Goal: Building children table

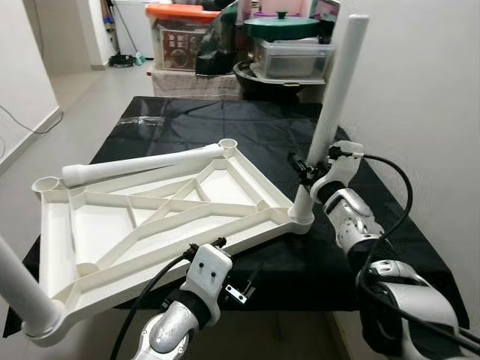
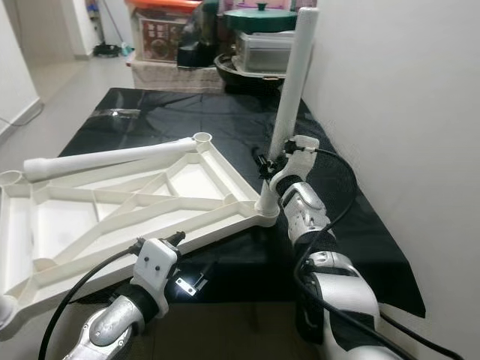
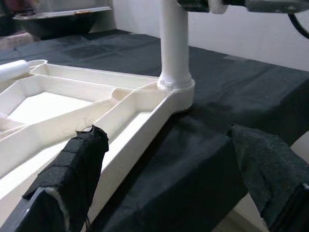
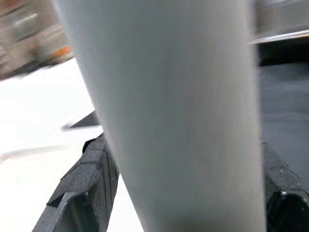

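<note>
Right wrist view is showing the two black fingers standing on either side of a thick white leg, one at each edge of the frame and pressing against it, so the right gripper is pinching this leg. In the left eye view the gripper is sitting right of centre, holding the leg low, just above the corner socket of the upturned white tabletop. The long axis of the leg is running nearly upright, leaning a little toward the upper right of the frame, and its foot is entering the socket. I judge the coming move to be a sideways swing of the tabletop to the left by this leg, and the right arm is the nearer one for it.

The left gripper is hovering at the near edge of the tabletop, at the bottom centre of the left eye view; its fingers are spread wide with nothing between them. A second leg is lying flat across the far rim of the tabletop, and a third leg is rising at the lower left corner, cut off by the frame. All is resting on a black cloth.

How deep the held leg is sitting in the socket is hard to make out. The storage boxes in the upper part are not concerned.
</note>
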Robot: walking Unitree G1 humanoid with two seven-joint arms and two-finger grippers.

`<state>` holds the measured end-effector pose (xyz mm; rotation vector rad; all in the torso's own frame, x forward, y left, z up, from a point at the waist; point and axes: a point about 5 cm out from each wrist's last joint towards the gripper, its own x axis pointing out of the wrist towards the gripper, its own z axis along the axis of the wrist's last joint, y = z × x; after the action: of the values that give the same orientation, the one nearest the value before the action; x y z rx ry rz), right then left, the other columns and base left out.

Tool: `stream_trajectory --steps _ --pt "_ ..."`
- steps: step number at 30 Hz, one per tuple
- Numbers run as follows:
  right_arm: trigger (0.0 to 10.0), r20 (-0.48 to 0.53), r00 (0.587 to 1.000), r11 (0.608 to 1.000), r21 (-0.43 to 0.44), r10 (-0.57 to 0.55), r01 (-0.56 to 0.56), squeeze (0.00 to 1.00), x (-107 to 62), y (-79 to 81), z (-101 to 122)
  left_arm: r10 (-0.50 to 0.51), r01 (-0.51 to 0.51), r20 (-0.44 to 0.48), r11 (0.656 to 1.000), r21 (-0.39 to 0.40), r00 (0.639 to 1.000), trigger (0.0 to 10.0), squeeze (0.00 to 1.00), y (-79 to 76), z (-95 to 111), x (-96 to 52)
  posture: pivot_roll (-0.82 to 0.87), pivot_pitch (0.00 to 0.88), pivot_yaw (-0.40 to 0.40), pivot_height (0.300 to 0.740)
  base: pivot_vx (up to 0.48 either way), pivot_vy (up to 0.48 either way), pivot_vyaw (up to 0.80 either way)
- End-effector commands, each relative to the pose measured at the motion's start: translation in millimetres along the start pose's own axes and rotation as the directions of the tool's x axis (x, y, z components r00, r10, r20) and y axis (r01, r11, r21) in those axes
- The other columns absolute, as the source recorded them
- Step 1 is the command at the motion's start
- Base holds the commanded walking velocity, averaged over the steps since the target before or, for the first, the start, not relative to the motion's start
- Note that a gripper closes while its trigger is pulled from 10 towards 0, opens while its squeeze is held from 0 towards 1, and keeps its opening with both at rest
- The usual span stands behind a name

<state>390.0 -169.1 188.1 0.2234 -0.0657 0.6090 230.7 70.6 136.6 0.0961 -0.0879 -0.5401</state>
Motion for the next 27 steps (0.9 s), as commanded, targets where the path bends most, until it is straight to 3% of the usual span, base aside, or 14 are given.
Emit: stream_trajectory --steps 1,9,11,17,18,19,21,22,24,25,26,27 --pt "10.0 -0.119 0.933 0.94 0.008 0.341 -0.342 0.0 1.1 32.1 -20.3 -0.006 0.006 -0.011 1.0 0.002 1.0 10.0 0.0 -0.1 -2.1 0.2 0.08 0.0 -0.073 0.74 0.0 0.0 0.0" --pt "10.0 -0.13 0.84 0.85 0.054 0.527 -0.524 0.0 -1.1 49.5 -24.5 -0.005 0.005 -0.012 1.0 0.004 1.0 10.0 0.0 0.1 -2.6 0.4 0.08 0.0 -0.076 0.74 0.0 0.0 0.0" --pt "0.0 -0.116 0.807 0.815 0.069 0.579 -0.575 0.0 0.4 54.9 -23.2 -0.004 0.004 -0.012 1.0 0.003 1.0 10.0 0.0 -0.1 -2.9 0.3 0.08 0.0 -0.076 0.74 0.0 0.0 0.0" --pt "0.0 -0.124 0.826 0.834 0.045 0.55 -0.549 0.0 4.7 55.2 -24.4 -0.003 0.003 -0.013 1.0 0.003 1.0 10.0 0.0 -0.4 -3.1 0.2 0.09 0.0 -0.08 0.74 0.0 0.0 0.0" --pt "0.0 -0.149 0.903 0.913 -0.004 0.403 -0.409 0.0 11.6 48.2 -27.5 -0.001 0.001 -0.013 1.0 0.002 1.0 10.0 0.0 -0.5 -3.4 0.1 0.09 0.0 -0.082 0.74 0.0 0.0 0.0" --pt "0.0 -0.149 0.903 0.913 -0.004 0.403 -0.409 0.0 11.6 48.2 -27.5 -0.001 0.001 -0.013 1.0 0.002 1.0 10.0 0.0 -0.5 -3.4 0.1 0.09 0.0 -0.082 0.74 0.0 0.0 0.0" --pt "0.0 -0.158 0.95 0.96 -0.028 0.271 -0.279 0.0 15.0 40.3 -28.1 0.0 0.0 -0.014 1.0 0.001 1.0 10.0 0.0 -0.6 -3.7 0.0 0.08 0.0 -0.078 0.74 0.0 0.0 0.0" --pt "0.0 -0.158 0.95 0.96 -0.028 0.271 -0.279 0.0 15.0 40.3 -28.1 0.0 0.0 -0.014 1.0 0.001 1.0 10.0 0.0 -0.6 -3.7 0.0 0.08 0.0 -0.078 0.74 0.0 0.0 0.0" --pt "0.0 -0.158 0.985 0.997 -0.034 0.065 -0.071 0.0 17.2 25.9 -26.4 0.0 0.0 -0.014 1.0 0.0 1.0 10.0 0.0 -0.7 -4.0 -0.4 0.08 0.0 -0.078 0.74 0.0 0.0 0.0" --pt "0.0 -0.158 0.985 0.997 -0.034 0.065 -0.071 0.0 17.2 25.9 -26.4 0.0 0.0 -0.014 1.0 0.0 1.0 10.0 0.0 -0.7 -4.0 -0.4 0.08 0.0 -0.078 0.74 0.0 0.0 0.0" --pt "0.0 -0.162 0.983 0.996 -0.043 -0.088 0.082 0.0 16.3 15.0 -25.7 0.0 0.0 -0.015 1.0 -0.001 1.0 10.0 0.0 -0.9 -4.3 -0.6 0.08 0.0 -0.074 0.74 0.0 0.0 0.0" --pt "0.0 -0.162 0.983 0.996 -0.043 -0.088 0.082 0.0 16.3 15.0 -25.7 0.0 0.0 -0.015 1.0 -0.001 1.0 10.0 0.0 -0.9 -4.3 -0.6 0.08 0.0 -0.074 0.74 0.0 0.0 0.0"
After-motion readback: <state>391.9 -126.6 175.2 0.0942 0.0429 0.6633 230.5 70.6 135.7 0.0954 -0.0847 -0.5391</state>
